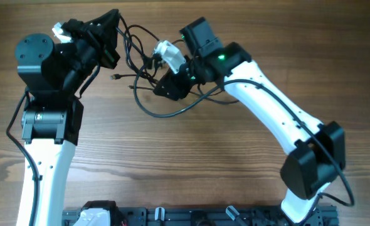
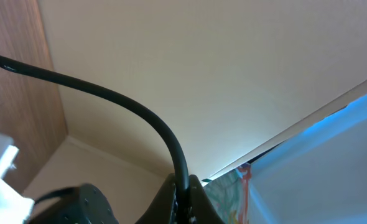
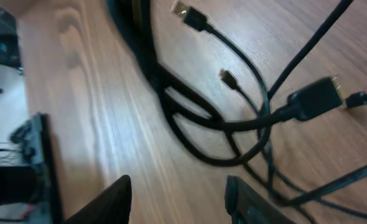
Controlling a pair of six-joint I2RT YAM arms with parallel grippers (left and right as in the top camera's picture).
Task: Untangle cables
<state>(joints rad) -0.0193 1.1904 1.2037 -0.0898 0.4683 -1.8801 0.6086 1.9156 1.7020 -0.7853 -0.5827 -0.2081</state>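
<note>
Right fingers (image 3: 112, 199) stand apart above tangled cables (image 3: 233, 124) on wood-grain table (image 3: 96, 112).

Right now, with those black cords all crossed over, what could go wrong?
The left gripper is shut on one strand of the cables; pulling could tighten the crossings instead of freeing them. The right gripper hovers open over overlapping strands and might catch two at once. The big plug could snag in a loop.

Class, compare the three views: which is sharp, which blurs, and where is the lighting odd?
Overhead: evenly lit and sharp, cables clearly outlined. Left wrist: the cable is crisp, with a blue glow at right. Right wrist: plug fairly sharp, the cables at upper left smeared, end effector fingers soft.
</note>
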